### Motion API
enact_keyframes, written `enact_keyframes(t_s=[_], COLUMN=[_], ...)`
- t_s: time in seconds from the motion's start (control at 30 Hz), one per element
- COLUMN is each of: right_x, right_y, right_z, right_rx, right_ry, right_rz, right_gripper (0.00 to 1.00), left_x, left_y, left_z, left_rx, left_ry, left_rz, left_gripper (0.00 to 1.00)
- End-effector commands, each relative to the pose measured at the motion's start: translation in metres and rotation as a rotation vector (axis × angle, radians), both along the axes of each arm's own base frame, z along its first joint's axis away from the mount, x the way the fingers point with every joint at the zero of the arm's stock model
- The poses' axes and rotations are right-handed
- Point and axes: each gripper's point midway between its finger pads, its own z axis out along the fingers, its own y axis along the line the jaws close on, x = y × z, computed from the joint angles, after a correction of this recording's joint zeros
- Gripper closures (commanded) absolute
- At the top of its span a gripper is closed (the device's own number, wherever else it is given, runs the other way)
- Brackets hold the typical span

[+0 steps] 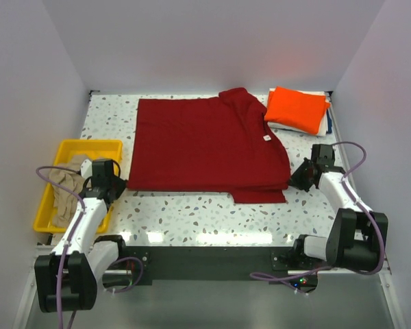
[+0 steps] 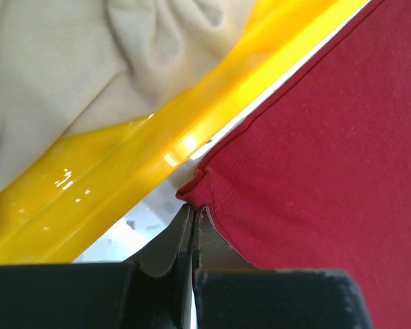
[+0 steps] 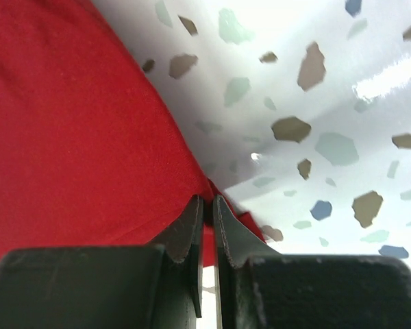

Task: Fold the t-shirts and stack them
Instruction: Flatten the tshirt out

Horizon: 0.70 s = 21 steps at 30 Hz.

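The dark red t-shirt (image 1: 205, 147) lies spread and partly folded at the middle of the speckled table (image 1: 205, 216). Its small white neck label (image 1: 266, 137) sits toward 2 o'clock of the cloth; any writing on it is too small to read. The left gripper (image 2: 194, 209) is at the shirt's 8 o'clock corner, jaws pressed together with the hemmed corner pinched between them, just beside the yellow tray (image 2: 123, 185). The right gripper (image 3: 207, 202) is at the shirt's 4 o'clock edge, jaws nearly closed on a thin fold of red cloth. The beige t-shirt (image 1: 65, 185) lies crumpled in the tray at 8 o'clock of the table. The orange t-shirt (image 1: 296, 108) lies folded at 1 o'clock, on a paler folded layer
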Motion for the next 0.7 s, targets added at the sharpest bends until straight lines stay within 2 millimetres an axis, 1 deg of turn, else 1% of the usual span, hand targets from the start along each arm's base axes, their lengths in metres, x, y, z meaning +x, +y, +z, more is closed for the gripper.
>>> enact_keyframes(t_s=[0.0, 0.07, 0.13, 0.17, 0.2, 0.23, 0.27, 0.3, 0.33, 0.37, 0.4, 0.43, 0.47, 0.5, 0.53, 0.57, 0.6, 0.63, 0.67], right_x=[-0.021, -0.027, -0.027, -0.026, -0.023, -0.016, -0.009, 0.003, 0.017, 0.032, 0.043, 0.063, 0.081, 0.103, 0.12, 0.14, 0.156, 0.183, 0.203], right_y=[-0.013, -0.014, -0.014, -0.013, -0.009, -0.009, -0.007, -0.005, 0.006, 0.011, 0.014, 0.018, 0.022, 0.023, 0.024, 0.029, 0.03, 0.033, 0.038], right_z=[-0.007, -0.007, -0.005, -0.002, 0.001, 0.009, 0.016, 0.025, 0.041, 0.052, 0.061, 0.087, 0.104, 0.117, 0.128, 0.139, 0.144, 0.145, 0.155], right_rx=[-0.069, -0.078, -0.077, -0.075, -0.056, -0.053, -0.047, -0.033, 0.022, 0.039, 0.049, 0.061, 0.057, 0.059, 0.048, 0.03, 0.021, 0.035, 0.035], right_ry=[0.04, 0.039, 0.025, 0.016, 0.004, -0.024, -0.055, -0.107, -0.172, -0.227, -0.26, -0.334, -0.411, -0.454, -0.507, -0.566, -0.591, -0.604, -0.66], right_rz=[-0.013, -0.015, -0.015, -0.012, -0.002, 0.01, 0.017, 0.029, 0.068, 0.087, 0.098, 0.113, 0.127, 0.114, 0.112, 0.113, 0.107, 0.098, 0.097], right_gripper=[1.0, 1.0, 0.82, 0.78, 0.7, 0.64, 0.59, 0.54, 0.44, 0.41, 0.4, 0.4, 0.42, 0.42, 0.42, 0.43, 0.44, 0.44, 0.45], left_x=[-0.02, -0.025, -0.027, -0.026, -0.025, -0.023, -0.021, -0.019, -0.014, -0.012, -0.011, -0.006, -0.005, -0.002, 0.0, 0.001, 0.002, 0.004, 0.005], left_y=[0.015, 0.014, 0.013, 0.009, 0.008, 0.007, 0.005, 0.002, 0.0, -0.001, -0.002, -0.003, -0.004, -0.007, -0.008, -0.009, -0.008, -0.008, -0.01], left_z=[-0.006, -0.008, -0.008, -0.007, -0.005, -0.002, -0.001, 0.002, 0.007, 0.008, 0.01, 0.016, 0.018, 0.02, 0.021, 0.021, 0.021, 0.023, 0.023], left_rx=[0.069, 0.066, 0.06, 0.053, 0.047, 0.042, 0.042, 0.032, 0.035, 0.029, 0.028, 0.028, 0.028, 0.021, 0.019, 0.022, 0.023, 0.031, 0.026], left_ry=[0.031, 0.028, 0.022, 0.016, 0.007, -0.006, -0.014, -0.029, -0.05, -0.053, -0.055, -0.071, -0.073, -0.076, -0.077, -0.075, -0.068, -0.068, -0.068], left_rz=[0.057, 0.054, 0.047, 0.026, 0.019, 0.011, 0.0, -0.022, -0.041, -0.049, -0.059, -0.067, -0.08, -0.096, -0.104, -0.117, -0.12, -0.134, -0.146], left_gripper=[1.0, 1.0, 1.0, 1.0, 1.0, 1.0, 0.97, 0.96, 0.95, 0.93, 0.92, 0.92, 0.92, 0.92, 0.92, 0.92, 0.92, 0.92, 0.92])
